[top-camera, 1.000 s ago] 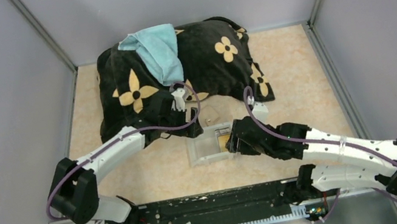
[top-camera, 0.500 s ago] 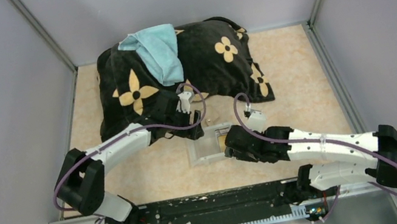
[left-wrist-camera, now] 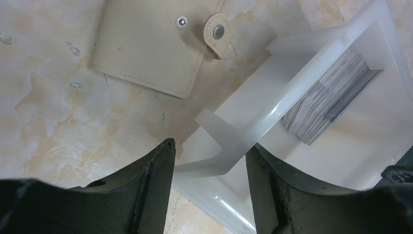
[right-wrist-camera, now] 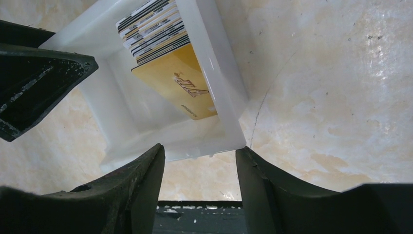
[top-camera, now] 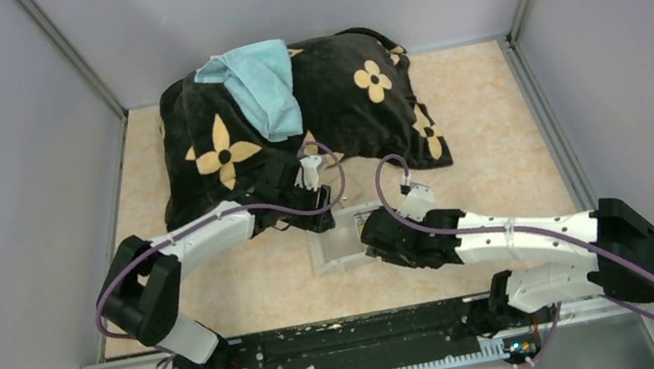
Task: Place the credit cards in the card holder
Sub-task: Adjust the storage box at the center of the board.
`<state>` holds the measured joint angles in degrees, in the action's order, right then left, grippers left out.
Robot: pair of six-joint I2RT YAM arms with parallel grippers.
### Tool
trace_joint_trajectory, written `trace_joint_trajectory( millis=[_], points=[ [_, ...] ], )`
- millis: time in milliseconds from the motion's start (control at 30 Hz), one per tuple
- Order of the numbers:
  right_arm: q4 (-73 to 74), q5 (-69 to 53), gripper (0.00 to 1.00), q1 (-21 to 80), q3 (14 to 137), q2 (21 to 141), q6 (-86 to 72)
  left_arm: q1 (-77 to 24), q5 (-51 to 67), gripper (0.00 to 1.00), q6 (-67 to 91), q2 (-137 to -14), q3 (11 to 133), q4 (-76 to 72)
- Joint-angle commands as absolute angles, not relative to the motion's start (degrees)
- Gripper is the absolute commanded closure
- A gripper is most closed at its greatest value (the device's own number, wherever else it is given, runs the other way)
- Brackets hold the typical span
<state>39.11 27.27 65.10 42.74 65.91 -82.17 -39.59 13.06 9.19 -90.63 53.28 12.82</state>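
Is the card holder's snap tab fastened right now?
No: the card holder lies folded, but its snap tab sits beside the stud, not pressed onto it.

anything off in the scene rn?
Nothing spilled or damaged. The credit cards lean as a stack in the white tray, gold one outermost. The card holder lies folded beside it, snap tab unfastened. Only oddity: a flowered pillow with a teal towel at the back.

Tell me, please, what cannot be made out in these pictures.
- Card holder slots: left wrist view, it lies folded, frame edge crops it.
- Credit cards count: right wrist view, stacked edges too fine, top edge crops them.
- Cards in top view: right end effector covers the tray.
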Motion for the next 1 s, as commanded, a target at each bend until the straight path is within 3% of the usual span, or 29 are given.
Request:
trace_joint_trajectory(
  millis=[0, 167, 433, 967],
  points=[
    [36.9, 29.7, 0.45, 65.5, 43.1, 67.7, -83.8, -40.6, 15.9, 0.43, 8.5, -91.1, 54.4, 11.5],
    [36.8, 30.3, 0.49, 64.2, 43.4, 68.6, -84.0, -41.7, 16.5, 0.52, 9.9, -90.3, 53.5, 11.2],
    [37.0, 29.4, 0.56, 58.6, 42.4, 68.3, -80.2, -44.7, 16.6, 0.6, 14.3, -89.2, 53.2, 10.8],
    [33.5, 27.4, 0.73, 39.5, 44.9, 68.9, -61.0, -54.0, 11.8, 0.62, 21.1, -98.5, 63.9, 11.0]
  ],
)
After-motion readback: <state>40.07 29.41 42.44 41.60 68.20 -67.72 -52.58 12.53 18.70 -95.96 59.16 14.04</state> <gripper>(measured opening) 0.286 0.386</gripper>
